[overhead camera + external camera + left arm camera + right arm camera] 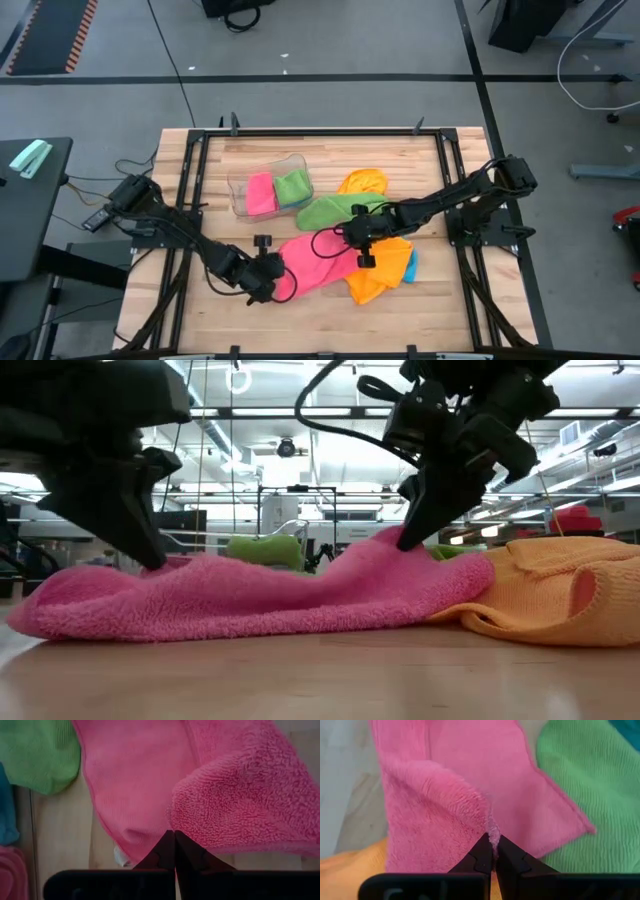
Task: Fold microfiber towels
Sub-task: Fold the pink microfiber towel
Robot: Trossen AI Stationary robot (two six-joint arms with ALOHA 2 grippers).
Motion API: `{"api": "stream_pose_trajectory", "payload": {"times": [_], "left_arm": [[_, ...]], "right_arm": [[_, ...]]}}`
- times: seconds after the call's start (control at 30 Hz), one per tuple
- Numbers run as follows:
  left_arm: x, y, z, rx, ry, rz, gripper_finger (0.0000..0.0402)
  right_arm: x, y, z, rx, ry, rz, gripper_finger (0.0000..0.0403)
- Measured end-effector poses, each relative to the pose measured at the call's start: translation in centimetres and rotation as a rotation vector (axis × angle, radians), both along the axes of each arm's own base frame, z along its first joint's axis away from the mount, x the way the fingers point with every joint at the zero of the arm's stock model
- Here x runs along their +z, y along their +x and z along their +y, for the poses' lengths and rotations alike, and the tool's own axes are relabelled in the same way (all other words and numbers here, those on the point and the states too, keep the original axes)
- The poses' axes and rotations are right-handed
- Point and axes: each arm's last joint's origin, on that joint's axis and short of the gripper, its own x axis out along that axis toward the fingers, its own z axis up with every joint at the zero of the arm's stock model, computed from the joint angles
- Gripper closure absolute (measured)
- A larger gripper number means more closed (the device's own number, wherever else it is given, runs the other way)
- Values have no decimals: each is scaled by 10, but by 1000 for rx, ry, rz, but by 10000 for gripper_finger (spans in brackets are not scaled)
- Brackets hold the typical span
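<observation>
High view: both claws [272, 283] [357, 240] pinch the pink towel [318, 262]

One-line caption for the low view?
Both grippers, left and right, pinch opposite ends of the pink towel beside an orange towel.

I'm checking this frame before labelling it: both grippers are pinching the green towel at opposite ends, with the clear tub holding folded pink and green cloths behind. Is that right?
Not quite. Both the left gripper and the right gripper are shut on the pink towel, not the green towel, which lies loose beside it; the high view and both wrist views show this. The clear tub does hold folded pink and green cloths.
</observation>
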Motion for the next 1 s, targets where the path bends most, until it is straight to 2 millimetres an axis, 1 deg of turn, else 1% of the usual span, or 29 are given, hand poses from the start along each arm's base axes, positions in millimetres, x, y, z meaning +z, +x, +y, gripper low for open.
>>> {"api": "stream_pose_trajectory", "payload": {"times": [0.17, 0.4, 0.6, 0.7, 0.83, 0.93, 1.0], "left_arm": [[4, 0, 1, 13, 7, -24, 383], [10, -7, 5, 24, 16, 8, 395], [10, -8, 6, 34, 15, 12, 379], [10, -7, 6, 34, 14, 12, 385], [9, -8, 5, 26, -3, 22, 395], [9, -8, 6, 26, -3, 30, 392], [9, -8, 6, 27, -7, 35, 384]], "right_arm": [[2, 4, -8, 2, -18, -39, 380], [4, 9, -25, 9, -58, -78, 380], [4, 10, -40, 5, -60, -74, 380], [0, 11, -41, 28, -28, -63, 380], [-14, 13, -40, 45, -11, -14, 376], [-20, 15, -41, 39, -17, 9, 364], [-19, 17, -42, 36, -17, -6, 349]]}}
